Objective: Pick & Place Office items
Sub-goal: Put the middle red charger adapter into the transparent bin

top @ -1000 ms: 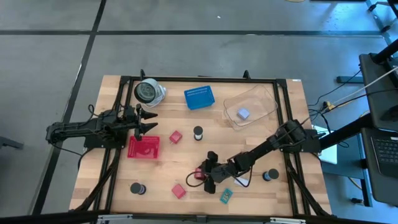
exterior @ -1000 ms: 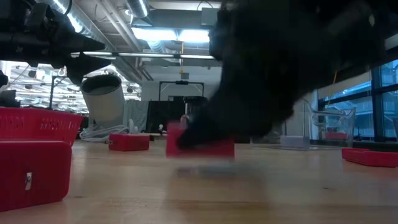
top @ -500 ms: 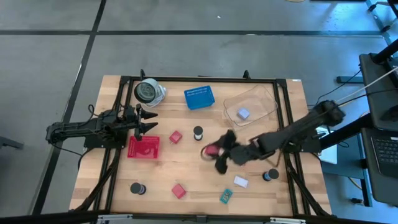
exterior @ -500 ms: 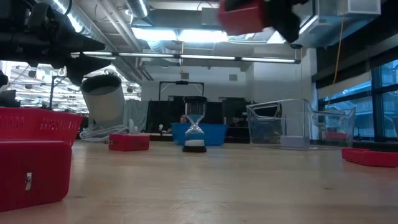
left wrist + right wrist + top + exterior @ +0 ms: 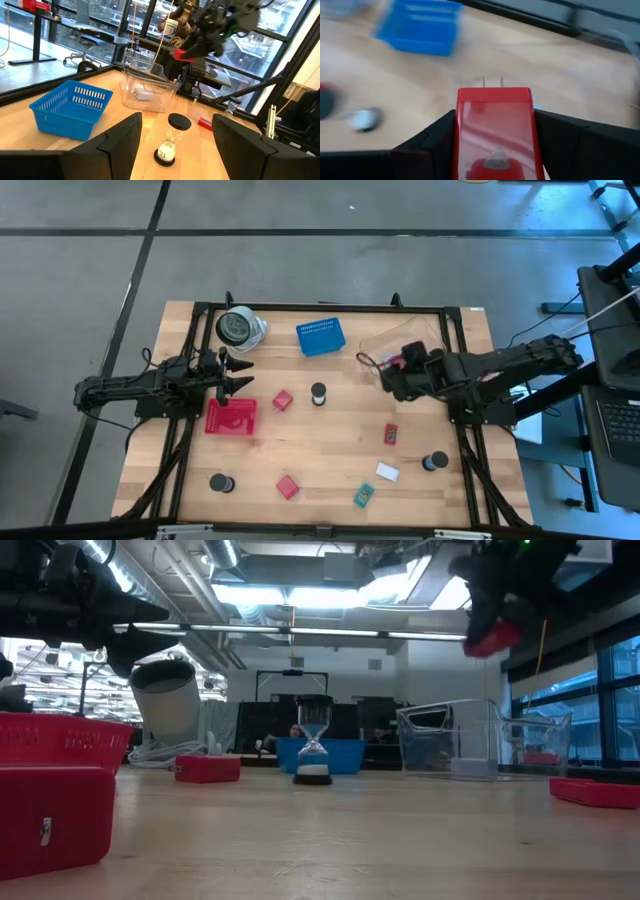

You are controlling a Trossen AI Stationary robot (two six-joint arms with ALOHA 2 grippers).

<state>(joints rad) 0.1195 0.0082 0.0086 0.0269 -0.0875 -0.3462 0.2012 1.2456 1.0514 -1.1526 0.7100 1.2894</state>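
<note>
Currently the right pincer [image 5: 392, 368] is gripping a red block [image 5: 495, 131] between its fingers and is hanging in the air at the near edge of the clear tub [image 5: 425, 335], above the surface [image 5: 300, 440]. The low view is showing the red block [image 5: 492, 638] raised well above the tub. A light-blue block [image 5: 392, 362] is lying inside the tub. The left pincer [image 5: 238, 374] is waiting with its fingers spread apart, just beside the red tray [image 5: 231, 417]. Other items are lying scattered on the surface: a black-capped sand timer, a red cube [image 5: 282, 400], a white block [image 5: 387, 472] and a teal block [image 5: 363, 496].
</note>
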